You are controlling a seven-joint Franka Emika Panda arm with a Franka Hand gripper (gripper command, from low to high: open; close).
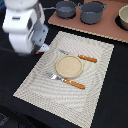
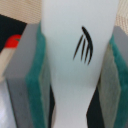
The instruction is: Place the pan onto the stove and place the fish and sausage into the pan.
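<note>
In the wrist view my gripper (image 2: 75, 80) is shut on the fish (image 2: 75, 30), a flat white piece with black gill marks, held between the green pads (image 2: 37, 75). A red-orange bit, likely the sausage (image 2: 12, 41), shows beside the fingers on the dark table. In the exterior view the gripper (image 1: 42, 49) hangs at the placemat's far left corner, and the arm hides most of the fish. The small blue-grey pan (image 1: 65, 8) stands on the pinkish-brown stove (image 1: 80, 26) at the back.
A larger grey two-handled pot (image 1: 92, 12) stands on the stove next to the pan, and a black burner disc (image 1: 123, 19) lies at the exterior view's right. The striped placemat (image 1: 35, 80) holds a tan plate (image 1: 68, 66), a fork (image 1: 67, 81) and a knife (image 1: 80, 56).
</note>
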